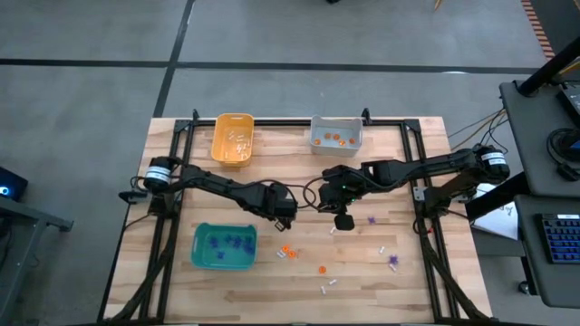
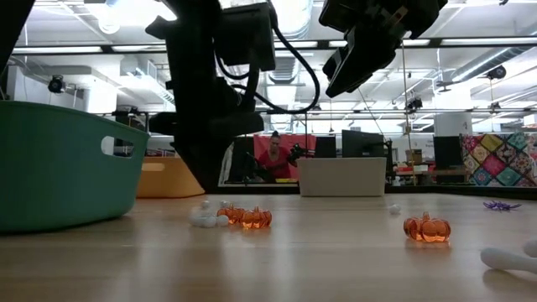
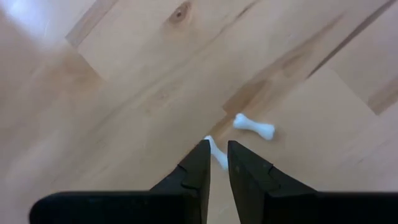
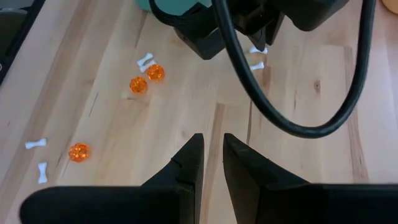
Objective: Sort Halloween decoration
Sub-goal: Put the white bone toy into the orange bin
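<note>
The room beyond is a wide workshop hall with ceiling lights, desks, monitors and a person [image 2: 273, 155] seated far back; around the frame lies grey concrete floor [image 1: 82, 91]. The pale wooden plank tabletop [image 1: 381, 276], knotted and seamed, sits in a black metal frame.

Three plastic bins rest on it: a teal rectangular bin [image 1: 224, 247] near the front left holding purple spiky trinkets [image 1: 228, 243], an orange-yellow bin [image 1: 232, 139] at the back with small white pieces in it, and a grey bin [image 1: 336, 133] beside that one holding orange round ones.

The two dark arms meet near the middle. The left hand [image 3: 216, 163] is low over the wood, its fingers nearly together around one end of a small white bone-shaped trinket [image 3: 217, 155]; whether it truly grips it cannot be told. A second white bone [image 3: 254, 126] lies just beside. The right hand [image 4: 212, 155] hangs above bare wood, fingers nearly together, with nothing between them.

Loose decorations are scattered over the front right: orange pumpkin trinkets [image 2: 426, 228], white bones [image 4: 35, 144] and purple spiky pieces [image 1: 393, 262].
</note>
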Controlling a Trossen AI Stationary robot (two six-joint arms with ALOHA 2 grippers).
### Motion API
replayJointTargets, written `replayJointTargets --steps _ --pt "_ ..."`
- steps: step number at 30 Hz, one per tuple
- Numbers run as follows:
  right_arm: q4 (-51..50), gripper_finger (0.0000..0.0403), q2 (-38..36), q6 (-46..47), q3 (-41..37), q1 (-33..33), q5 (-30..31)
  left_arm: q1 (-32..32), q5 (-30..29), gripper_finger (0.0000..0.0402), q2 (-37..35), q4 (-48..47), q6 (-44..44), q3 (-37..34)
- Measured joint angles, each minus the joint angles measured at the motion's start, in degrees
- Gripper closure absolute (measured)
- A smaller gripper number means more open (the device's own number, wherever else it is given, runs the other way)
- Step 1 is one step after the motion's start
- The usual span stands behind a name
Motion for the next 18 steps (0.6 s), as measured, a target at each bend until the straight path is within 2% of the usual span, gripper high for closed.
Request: replayJointTargets --steps 13,18 --pt "0.0 0.0351 0.0 0.2 -0.1 0.0 0.0 -0.1 -0.9 0.0315 0.2 0.0 -1.8 -0.1" --pt "0.0 0.0351 0.0 0.2 -0.3 0.0 0.0 -0.4 -1.1 0.0308 0.2 0.2 -1.8 -0.4"
